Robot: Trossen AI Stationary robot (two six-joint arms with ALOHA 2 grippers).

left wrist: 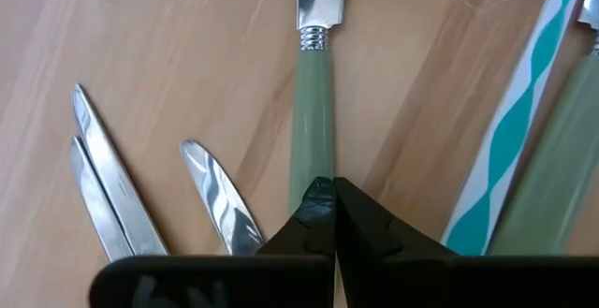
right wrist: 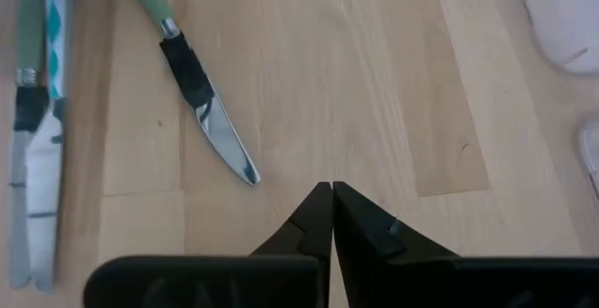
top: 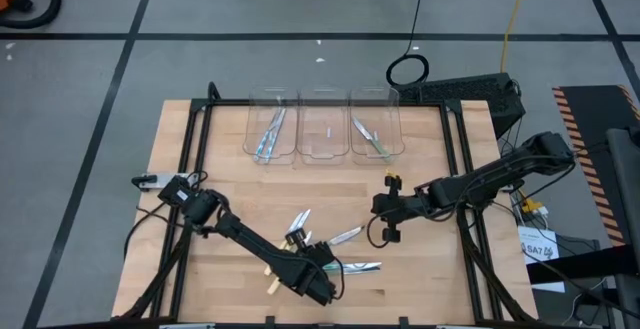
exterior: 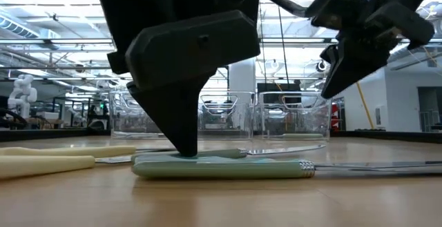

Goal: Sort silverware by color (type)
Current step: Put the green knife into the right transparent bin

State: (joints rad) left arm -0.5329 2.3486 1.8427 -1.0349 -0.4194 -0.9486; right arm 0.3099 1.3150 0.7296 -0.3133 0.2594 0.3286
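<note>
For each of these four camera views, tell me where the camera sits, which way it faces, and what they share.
High view: above, facing straight down on the table; both arms and three clear bins show.
Low view: at table-top height, facing level toward the bins; the left gripper stands on a green-handled knife.
Left wrist view: on the left wrist, facing down past shut fingers onto that knife.
Right wrist view: on the right wrist, above bare wood; right gripper shut.
Shared: the green-handled knife shows in the high, low and left wrist views.

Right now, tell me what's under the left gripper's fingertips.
The left gripper, shut, rests on the green-handled utensil lying flat on the wooden table. Its silvery neck shows beyond the fingers. The fingertips on the handle can be seen in the low view.
</note>
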